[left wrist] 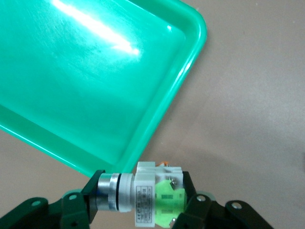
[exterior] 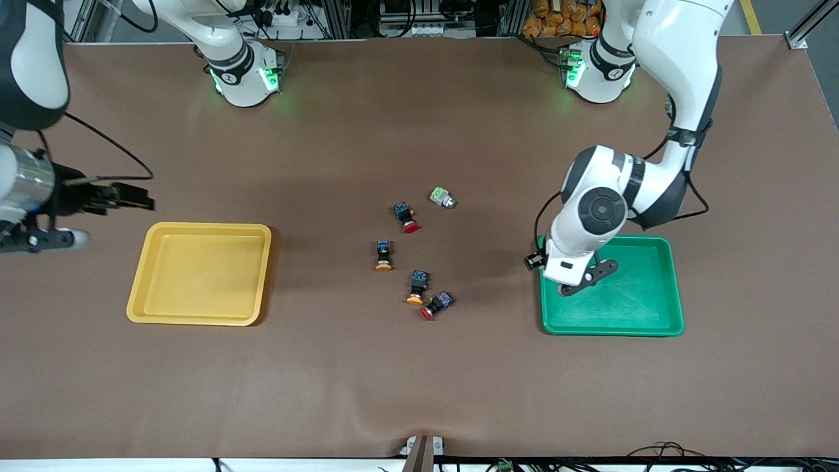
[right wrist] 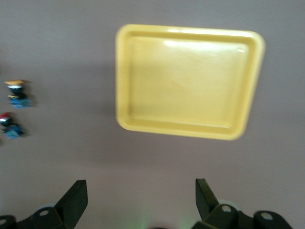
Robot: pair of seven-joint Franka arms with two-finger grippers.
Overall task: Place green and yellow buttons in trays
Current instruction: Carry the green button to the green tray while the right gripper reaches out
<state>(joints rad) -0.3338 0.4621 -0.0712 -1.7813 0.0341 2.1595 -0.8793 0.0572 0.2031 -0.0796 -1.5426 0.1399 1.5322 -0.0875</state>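
Left pincer (left wrist: 143, 202): clamped on a grey-and-green button (left wrist: 143, 198), gripped across its length, metal collar against one finger and pale green block against the other; it hangs over the green tray's (exterior: 672, 288) edge, on the side toward the loose buttons.
Right pincer (right wrist: 140, 200): spread wide, holding nothing, moving above the bench (exterior: 419, 380) by the yellow tray (exterior: 141, 288), at the right arm's end.
Green tray: appears empty, glossy floor bare under the held button.
Yellow tray: bare as well.
Second green button (exterior: 443, 197): on the bench, farther from the front camera than the green tray, toward the middle.
Yellow-capped buttons: one (exterior: 384, 255) and another (exterior: 417, 287) lie on their sides mid-bench, between the two trays.
Red-capped buttons: one (exterior: 406, 217) near the second green button, one (exterior: 436, 305) touching or just beside the nearer yellow-capped one.
Handling: the buttons look light, rigid, hard plastic and metal; the round caps would likely roll or slip, so the squared body seems the safer place to pinch.
Caution: the crowded pair probably needs a grasp from the free side.
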